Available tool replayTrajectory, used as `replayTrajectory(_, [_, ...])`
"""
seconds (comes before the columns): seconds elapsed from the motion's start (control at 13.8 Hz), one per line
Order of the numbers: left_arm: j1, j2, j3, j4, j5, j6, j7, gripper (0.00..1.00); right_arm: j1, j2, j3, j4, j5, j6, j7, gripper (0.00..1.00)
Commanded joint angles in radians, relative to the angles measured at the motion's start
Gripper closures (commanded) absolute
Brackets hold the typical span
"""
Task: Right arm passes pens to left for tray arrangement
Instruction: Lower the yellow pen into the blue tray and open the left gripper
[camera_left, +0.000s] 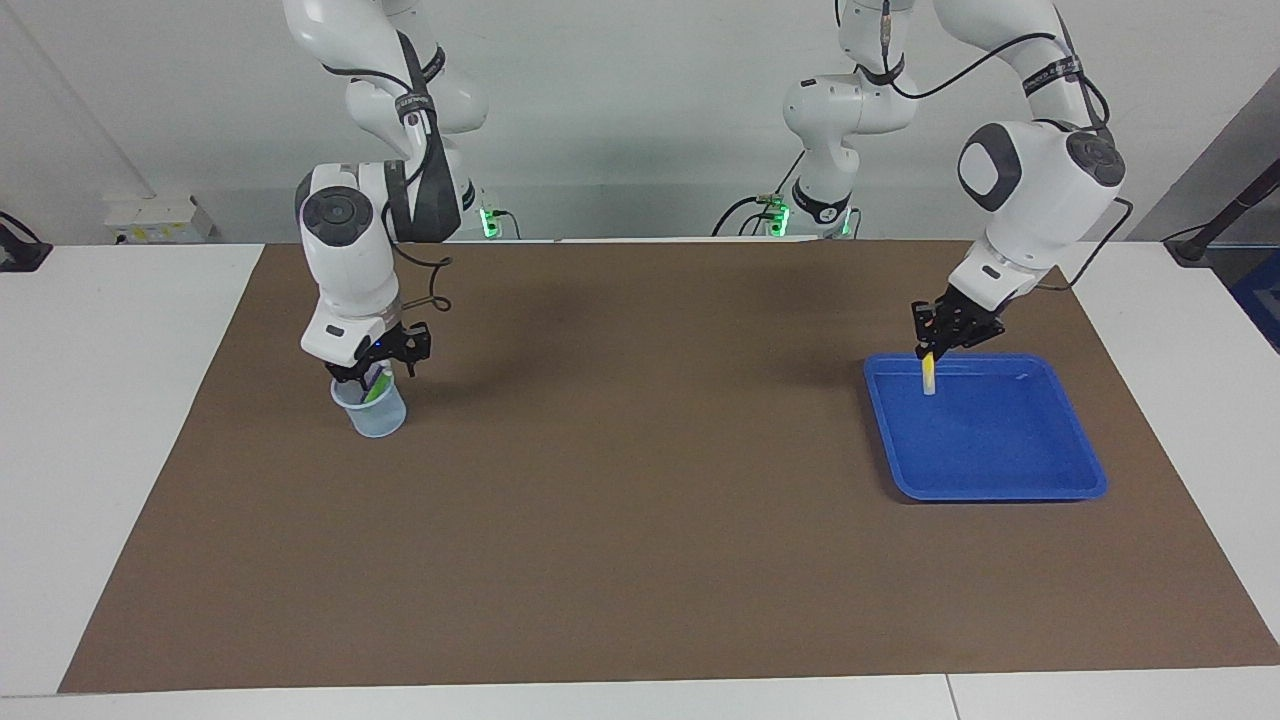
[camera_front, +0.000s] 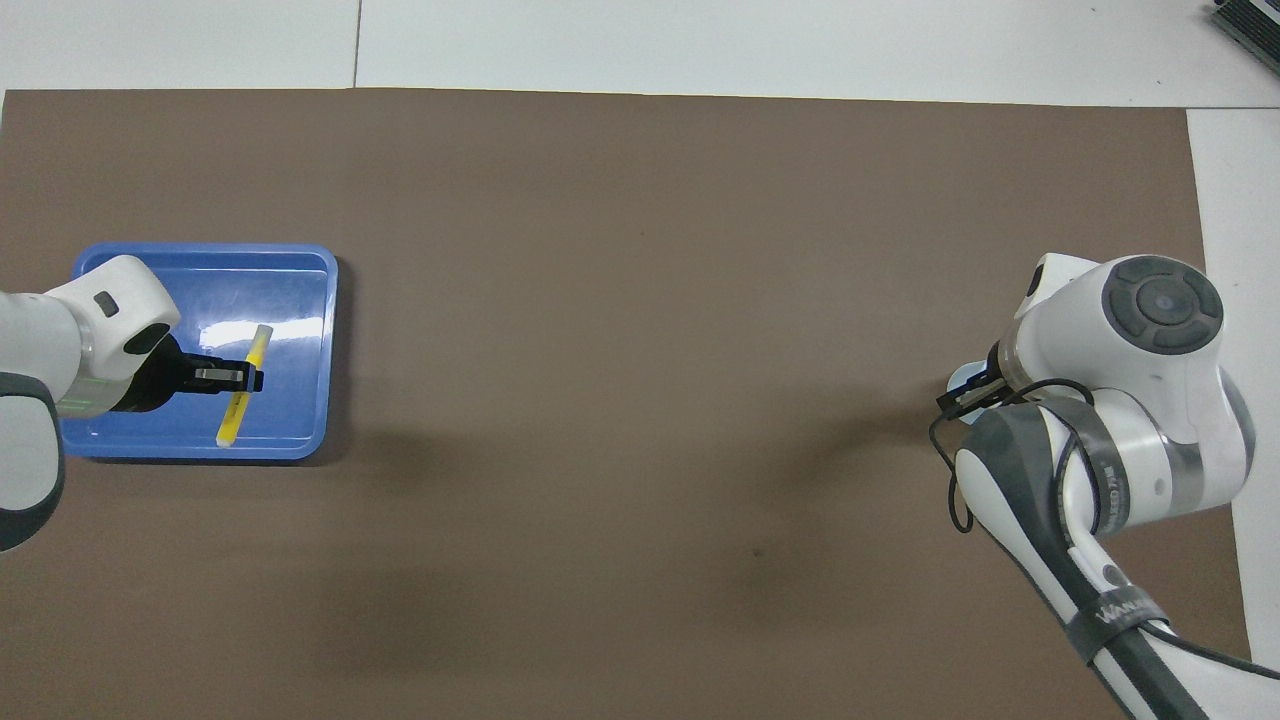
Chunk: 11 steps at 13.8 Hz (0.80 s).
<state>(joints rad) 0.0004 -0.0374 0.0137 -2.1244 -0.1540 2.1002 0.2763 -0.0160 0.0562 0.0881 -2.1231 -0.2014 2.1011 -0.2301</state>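
My left gripper (camera_left: 932, 352) is shut on a yellow pen (camera_left: 929, 378) and holds it over the blue tray (camera_left: 1000, 493), above the part of the tray nearest the robots. The pen hangs tilted, its whitish end away from the robots and well above the tray floor. From overhead the yellow pen (camera_front: 232, 415) lies slantwise across the tray (camera_front: 200, 250), with the left gripper (camera_front: 250, 378) at its middle. My right gripper (camera_left: 372, 368) is at the mouth of a translucent pale-blue cup (camera_left: 378, 412) with a green pen (camera_left: 375, 386) standing in it.
A brown mat (camera_left: 640, 520) covers the table between the cup, toward the right arm's end, and the tray, toward the left arm's end. White tabletop (camera_left: 110, 420) borders the mat. From overhead, the right arm's wrist hides most of the cup (camera_front: 962, 379).
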Motion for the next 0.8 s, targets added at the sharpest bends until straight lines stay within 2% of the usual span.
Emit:
replayTrajectory(0.0, [0.015, 0.054, -0.009, 0.026, 0.022, 0.029, 0.02, 1.0, -0.027, 0.005, 0.013, -0.009, -0.02, 0.024, -0.014, 0.5])
replayTrajectory(0.22, [0.016, 0.105, -0.009, 0.033, 0.022, 0.078, 0.024, 1.0, -0.025, 0.007, 0.013, -0.003, -0.018, 0.016, -0.012, 0.58])
replayTrajectory(0.72, [0.02, 0.218, -0.009, 0.104, 0.022, 0.139, 0.029, 1.0, -0.024, 0.007, 0.015, 0.011, -0.006, -0.006, -0.015, 0.59])
